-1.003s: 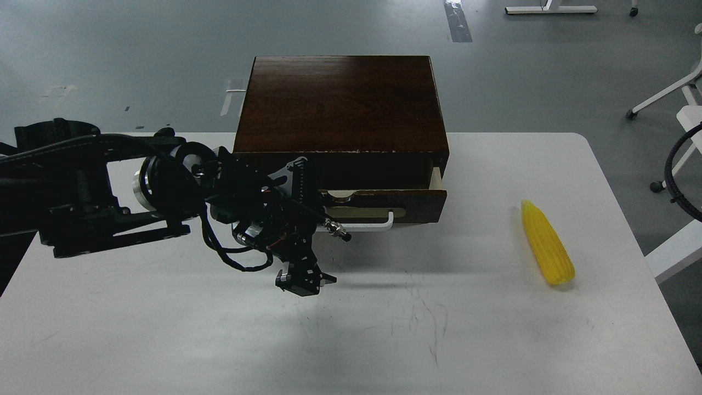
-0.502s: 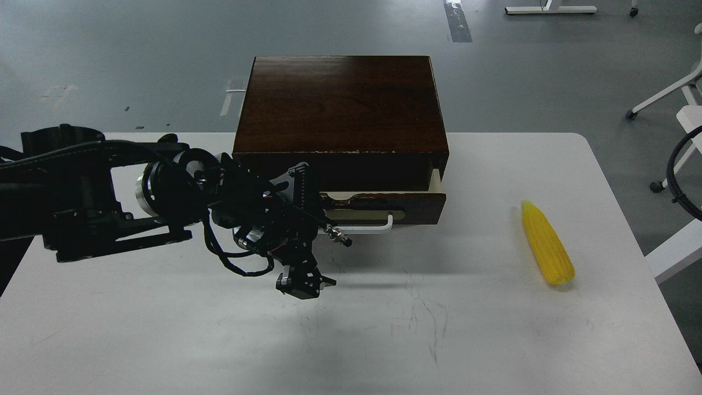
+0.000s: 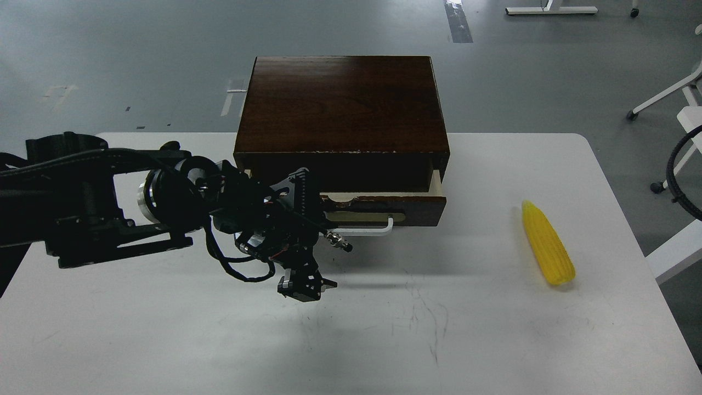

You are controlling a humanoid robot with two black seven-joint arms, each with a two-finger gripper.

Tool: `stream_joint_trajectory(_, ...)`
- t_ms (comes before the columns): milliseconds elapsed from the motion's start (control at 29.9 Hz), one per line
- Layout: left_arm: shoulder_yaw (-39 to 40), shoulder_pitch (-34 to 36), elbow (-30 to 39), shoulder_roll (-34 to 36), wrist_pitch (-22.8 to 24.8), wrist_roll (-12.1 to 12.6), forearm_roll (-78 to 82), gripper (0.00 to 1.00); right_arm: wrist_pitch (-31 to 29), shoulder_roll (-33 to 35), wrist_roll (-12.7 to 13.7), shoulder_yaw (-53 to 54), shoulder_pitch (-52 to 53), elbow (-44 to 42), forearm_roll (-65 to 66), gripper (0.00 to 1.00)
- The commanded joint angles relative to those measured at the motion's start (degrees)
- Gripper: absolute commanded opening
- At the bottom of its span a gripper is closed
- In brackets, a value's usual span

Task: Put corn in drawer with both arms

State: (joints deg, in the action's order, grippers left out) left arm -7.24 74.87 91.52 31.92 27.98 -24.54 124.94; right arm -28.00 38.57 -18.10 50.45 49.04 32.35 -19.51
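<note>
The dark brown drawer (image 3: pixel 419 204) of the wooden cabinet (image 3: pixel 340 104) is pulled out a little, and its pale side shows at the right. My left arm reaches in from the left. Its gripper (image 3: pixel 317 219) lies over the left part of the white handle (image 3: pixel 378 229) and hides it. I cannot tell whether the dark fingers are open or hold the handle. The yellow corn (image 3: pixel 547 249) lies on the white table at the right, far from the gripper. My right gripper is out of view.
The white table (image 3: pixel 384 340) extends in front of the cabinet. A small black part of the left arm (image 3: pixel 306 286) hangs above the table. A black cable loop (image 3: pixel 675 178) and white chair legs stand off the table's right edge.
The drawer front and its handle have come slightly further out toward me. The end of the left arm has moved the same way. The corn has not moved.
</note>
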Motion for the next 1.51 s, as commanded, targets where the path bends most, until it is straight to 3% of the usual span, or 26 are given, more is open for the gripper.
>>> stream_joint_trajectory(0, -0.05, 0.01, -0.03, -0.19, 0.02, 0.99, 0.06, 0.96, 0.0, 0.02, 0.0, 0.0, 0.0, -0.01, 0.0, 1.0)
stream_joint_trajectory(268, -0.05, -0.34, -0.03, -0.2, 0.02, 2.39, 0.06, 0.96, 0.0, 0.02, 0.0, 0.0, 0.0, -0.01, 0.0, 1.0)
stream_joint_trajectory(1472, 0.82, 0.54, 0.41, 0.07, 0.02, 2.31, 0.06, 0.96, 0.0, 0.02, 0.0, 0.0, 0.0, -0.45, 0.0, 1.0)
